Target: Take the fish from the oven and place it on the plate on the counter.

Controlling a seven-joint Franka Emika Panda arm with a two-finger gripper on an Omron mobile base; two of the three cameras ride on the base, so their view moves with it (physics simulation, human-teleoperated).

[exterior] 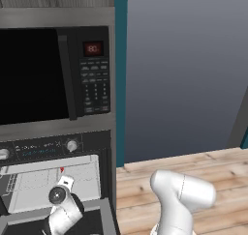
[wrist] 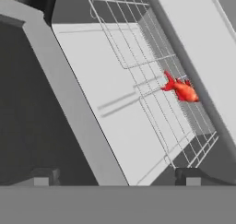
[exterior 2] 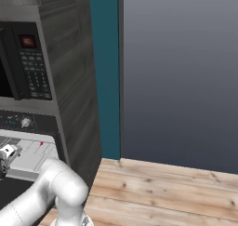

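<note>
A white robot arm reaches down into an open oven [exterior: 53, 181]. Its gripper [wrist: 115, 177] stands released, the two dark fingertips [wrist: 44, 176] spread wide apart at the bottom of the hand view with nothing between them. Ahead of the hand, and off toward its right fingertip, a small red-orange fish [wrist: 182, 89] lies on the wire rack [wrist: 156, 80] inside the pale oven cavity, well apart from the fingers. The rack stretches away from the hand in a slanted grid, and the fish rests near its far right edge. In the left base view the fish [exterior: 62, 169] shows as a tiny red speck just beyond the gripper [exterior: 65, 183]. Above the hand sit the oven's round knobs [exterior: 72, 145], and higher still a black-fronted microwave [exterior: 53, 72] with a red display.
</note>
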